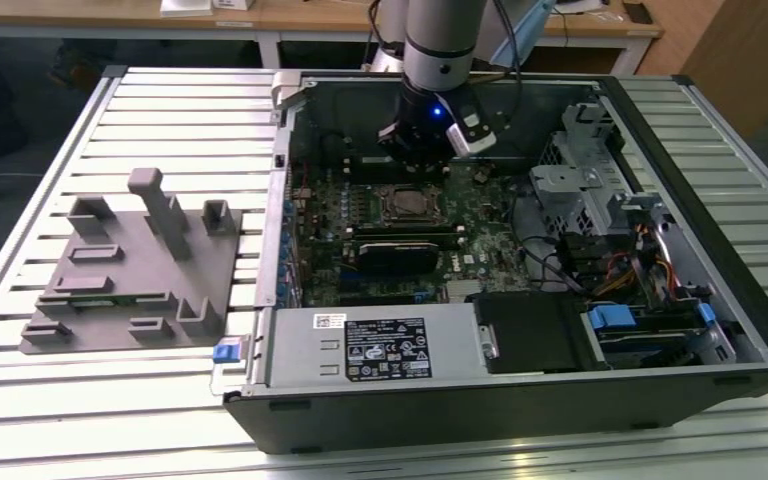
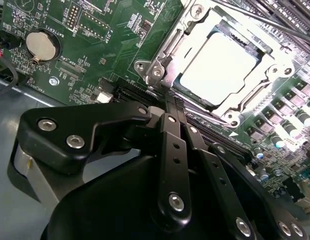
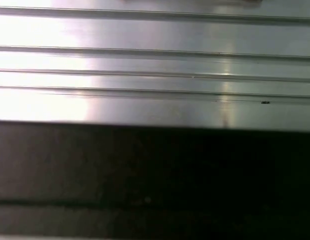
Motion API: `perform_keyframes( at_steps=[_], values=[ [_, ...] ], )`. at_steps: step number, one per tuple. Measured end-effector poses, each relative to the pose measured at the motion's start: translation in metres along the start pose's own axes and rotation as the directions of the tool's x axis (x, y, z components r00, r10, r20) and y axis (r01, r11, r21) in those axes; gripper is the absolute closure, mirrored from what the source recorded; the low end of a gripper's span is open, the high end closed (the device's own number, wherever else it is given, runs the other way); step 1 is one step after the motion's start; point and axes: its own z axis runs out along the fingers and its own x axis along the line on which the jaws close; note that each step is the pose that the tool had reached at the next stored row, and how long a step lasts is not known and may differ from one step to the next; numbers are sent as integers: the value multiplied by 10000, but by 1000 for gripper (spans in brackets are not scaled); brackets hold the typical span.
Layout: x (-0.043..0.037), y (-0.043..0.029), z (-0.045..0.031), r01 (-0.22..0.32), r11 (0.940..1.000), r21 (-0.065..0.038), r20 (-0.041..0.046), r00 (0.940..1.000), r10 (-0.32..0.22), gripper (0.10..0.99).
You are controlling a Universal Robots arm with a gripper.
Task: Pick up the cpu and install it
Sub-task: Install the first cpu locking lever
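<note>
Ribbed aluminium table [image 1: 37, 420] is carrying everything you are working with: one open computer case [image 1: 518, 400] lying on its side, and one grey plastic fixture block [image 1: 131, 270] sitting close beside it, toward the exterior view's left. I think the case is lying flat so that the green motherboard [image 1: 491, 245] is facing up and your arm [image 1: 440, 40] can be coming at it from above.

You are holding the gripper [image 1: 418, 165] over the upper part of the board, just beside the socket [image 1: 411, 205]. In the second wrist view the gripper [image 2: 167, 107] is showing its black linkage bars running together toward the tip, and the tip is pointing at the near edge of the socket frame [image 2: 155, 70]. The fingers are clenched. Nothing seems to be hanging between them.

The cpu [image 2: 220, 65] is already resting inside the socket, with its pale metal top facing up and the metal frame lying around its edges. So I am judging that the placing is done, or nearly done, and the gripper is near the frame and not on the chip.

Counting what is visible: one cpu, one socket, one round coin battery [image 2: 42, 45] on the board, and several upright posts on the fixture block. In the first wrist view you are seeing plain metal ribs [image 3: 155, 65] and a dark band.
</note>
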Motion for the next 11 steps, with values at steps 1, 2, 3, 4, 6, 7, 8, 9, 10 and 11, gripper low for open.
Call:
perform_keyframes(
  at_steps=[1, 2, 3, 4, 6, 7, 8, 9, 10, 11],
  values=[
    [0, 0, 0, -1, 10000, 2, -1, 10000, 1, 980],
    [0, 0, 0, -1, 10000, 2, -2, 10000, 1, 980],
    [0, 0, 0, -1, 10000, 2, -2, 10000, 1, 980],
    [0, 0, 0, 0, 10000, 0, -1, 10000, 0, 980],
    [-1, 1, -7, 0, 10000, 0, -1, 10000, 0, 980],
    [-1, 1, -13, 0, 10000, -1, 0, 10000, 0, 980],
    [-1, 2, -20, 0, 10000, -1, 0, 10000, 0, 980],
    [-1, 2, -26, 0, 10000, 0, -1, 10000, 0, 980],
    [-1, 2, -27, 0, 10000, -2, 0, 10000, 0, 980],
    [-3, 2, -27, 1, 10000, 0, 0, 10000, -1, 980]
  ],
)
